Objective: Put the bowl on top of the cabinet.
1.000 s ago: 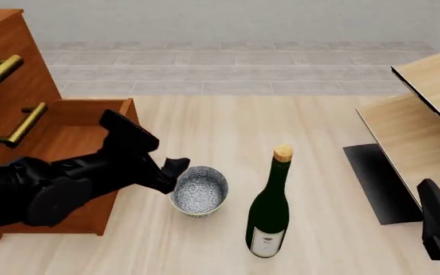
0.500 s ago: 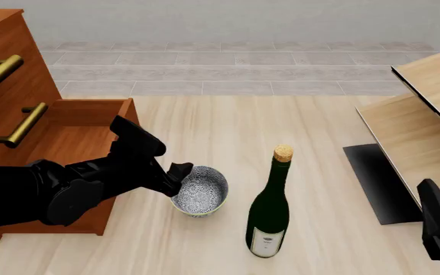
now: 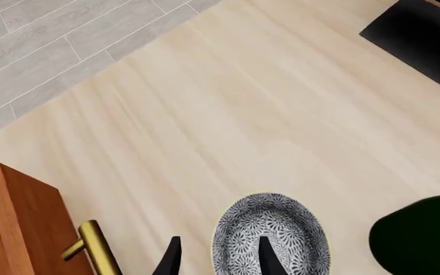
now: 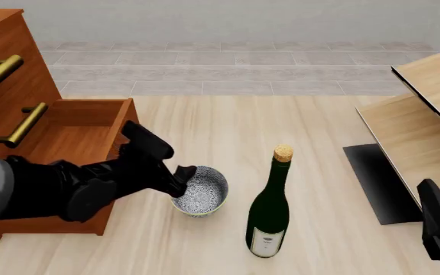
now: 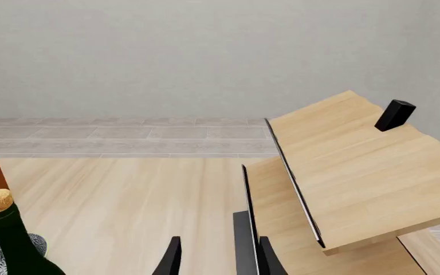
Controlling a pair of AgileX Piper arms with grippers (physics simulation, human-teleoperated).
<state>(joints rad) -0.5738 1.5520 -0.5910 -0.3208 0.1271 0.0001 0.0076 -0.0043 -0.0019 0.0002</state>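
My left gripper [image 3: 217, 260] is spread, straddling the bowl's [image 4: 200, 191] near rim: one finger [image 3: 267, 258] inside, one [image 3: 169, 259] outside. Nothing clamped yet. Bowl sits on the table beside the cabinet's [image 4: 21, 97] open drawer, bottle [image 4: 270, 206] close on its other side. Best to seat deeper, pinch squarely, lift straight. Right gripper [image 5: 213, 260] idle, apart.

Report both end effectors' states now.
Left end effector: open, fingers straddling the bowl rim.
Right end effector: open, holding nothing.
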